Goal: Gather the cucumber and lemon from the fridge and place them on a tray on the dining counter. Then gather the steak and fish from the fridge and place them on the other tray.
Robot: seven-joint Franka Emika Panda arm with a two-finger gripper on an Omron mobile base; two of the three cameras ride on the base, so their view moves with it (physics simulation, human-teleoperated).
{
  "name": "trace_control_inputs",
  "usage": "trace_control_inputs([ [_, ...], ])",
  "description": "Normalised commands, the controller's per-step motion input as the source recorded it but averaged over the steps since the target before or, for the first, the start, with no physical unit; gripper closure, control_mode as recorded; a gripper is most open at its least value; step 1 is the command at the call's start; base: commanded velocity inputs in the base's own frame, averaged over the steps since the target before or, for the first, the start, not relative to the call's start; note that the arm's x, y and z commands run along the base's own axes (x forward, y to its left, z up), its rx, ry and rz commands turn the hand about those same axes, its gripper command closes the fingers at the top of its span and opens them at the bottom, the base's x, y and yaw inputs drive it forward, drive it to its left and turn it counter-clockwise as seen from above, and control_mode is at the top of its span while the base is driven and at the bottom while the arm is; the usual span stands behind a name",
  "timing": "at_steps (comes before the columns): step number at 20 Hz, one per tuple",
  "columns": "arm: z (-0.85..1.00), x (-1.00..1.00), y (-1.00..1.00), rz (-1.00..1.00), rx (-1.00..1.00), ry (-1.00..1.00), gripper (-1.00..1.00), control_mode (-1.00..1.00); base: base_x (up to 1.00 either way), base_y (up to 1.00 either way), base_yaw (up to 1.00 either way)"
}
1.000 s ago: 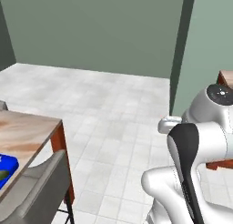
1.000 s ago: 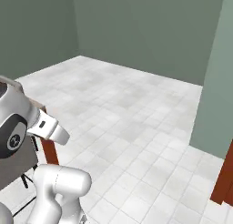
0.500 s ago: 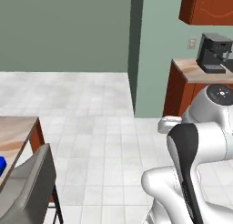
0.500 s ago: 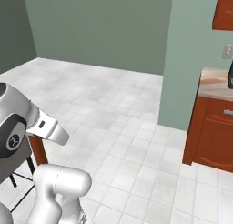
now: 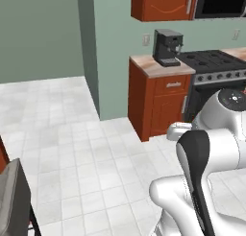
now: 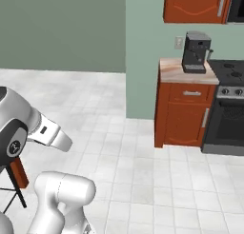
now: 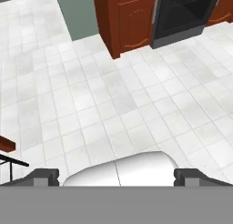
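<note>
The fingers point(image 7: 116, 177) are wide apart and hold nothing. With no fridge in sight, the robot could bump the cabinet point(image 6: 183, 115) or stove point(image 5: 216, 84).

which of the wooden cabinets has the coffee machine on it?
The reddish-brown wooden base cabinet left of the black stove: the black coffee machine stands on its light countertop. The matching wall cabinet hangs above it, carrying nothing.

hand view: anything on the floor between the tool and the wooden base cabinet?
Nothing: in the hand view, only bare white tiled floor lies between the open tool and the reddish-brown wooden base cabinet.
</note>
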Motion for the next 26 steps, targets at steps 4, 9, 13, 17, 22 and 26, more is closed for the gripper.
trace_control_inputs([
  [4,0.0,0.0,0.0,0.0,0.0,0.0,-1.0,1.0,-0.49,0.13,-0.49],
  [9,0.0,0.0,0.0,0.0,0.0,0.0,-1.0,1.0,-0.46,0.11,-0.49],
  [13,0.0,0.0,0.0,0.0,0.0,0.0,-1.0,1.0,-0.43,0.01,-0.49],
  [17,0.0,0.0,0.0,0.0,0.0,0.0,-1.0,1.0,-0.4,0.0,-0.48],
  [22,0.0,0.0,0.0,0.0,0.0,0.0,-1.0,1.0,-0.38,-0.04,-0.48],
  [26,0.0,0.0,0.0,0.0,0.0,0.0,-1.0,1.0,-0.32,-0.09,-0.47],
])
